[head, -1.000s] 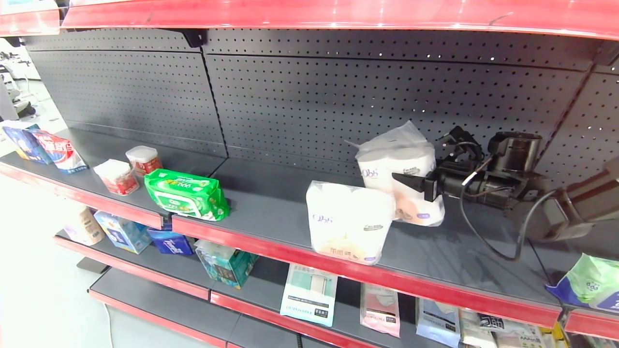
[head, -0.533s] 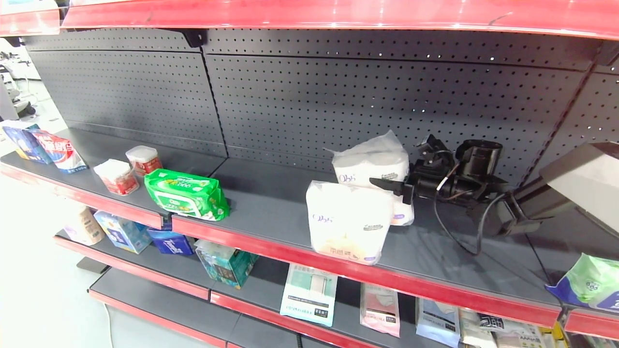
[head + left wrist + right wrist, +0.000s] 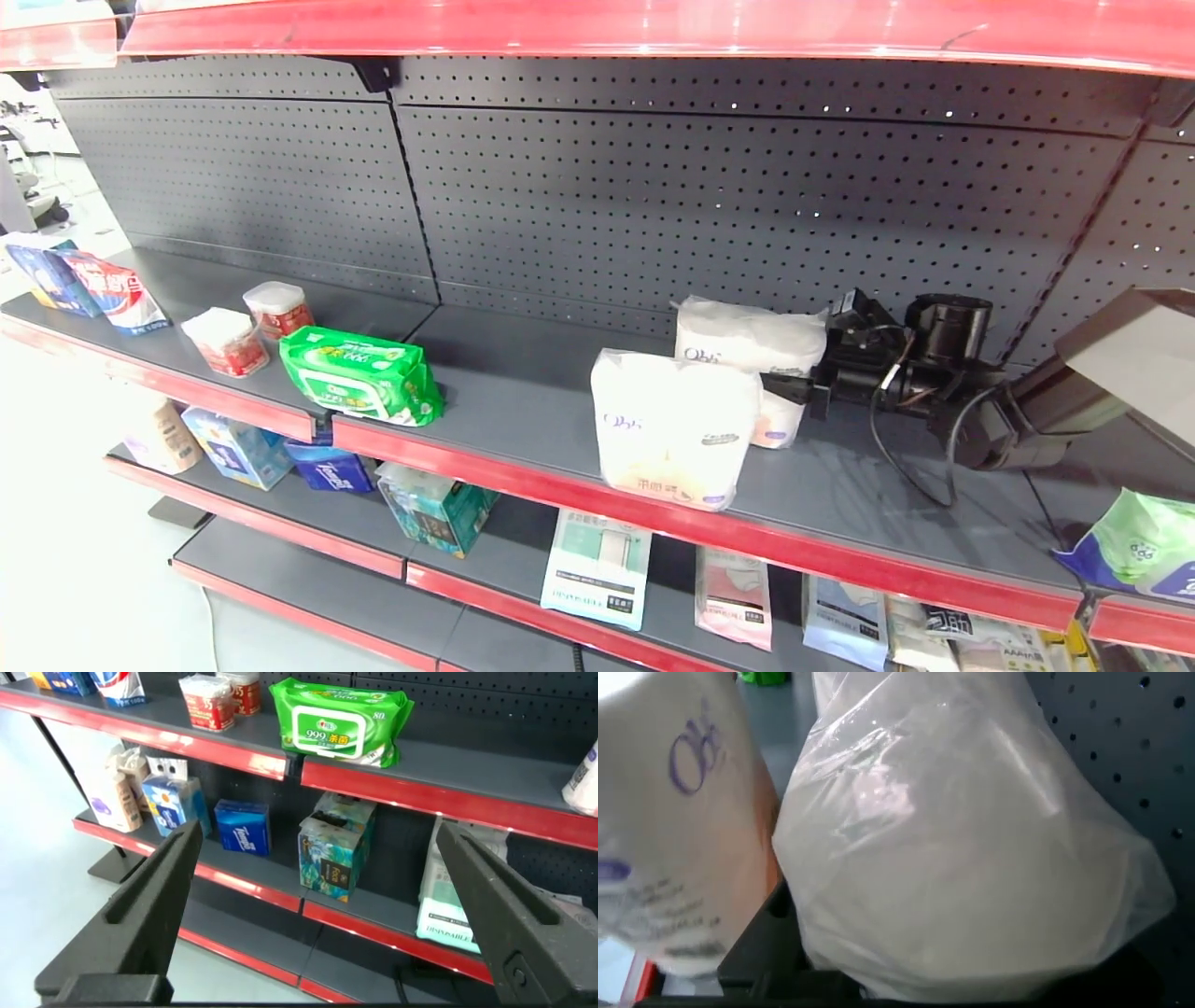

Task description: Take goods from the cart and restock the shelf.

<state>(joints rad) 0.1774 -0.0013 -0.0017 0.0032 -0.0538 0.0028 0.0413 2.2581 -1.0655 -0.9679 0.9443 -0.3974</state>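
The right gripper [image 3: 794, 371] clasped a white plastic-wrapped pack of toilet rolls [image 3: 738, 341], which rested on the dark grey metal shelf [image 3: 523, 373] just behind a matching white pack [image 3: 672, 429]. The left gripper [image 3: 313, 840] stood wide apart, holding nothing.

Rear tissue pack [image 3: 747, 338], lower left part behind front tissue pack [image 3: 674, 429]

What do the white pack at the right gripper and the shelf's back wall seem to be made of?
White pack: thin clear plastic film, glossy and wrinkled, over what look like soft white paper rolls. Back wall: probably painted metal, matt dark grey, with even rows of punched holes.
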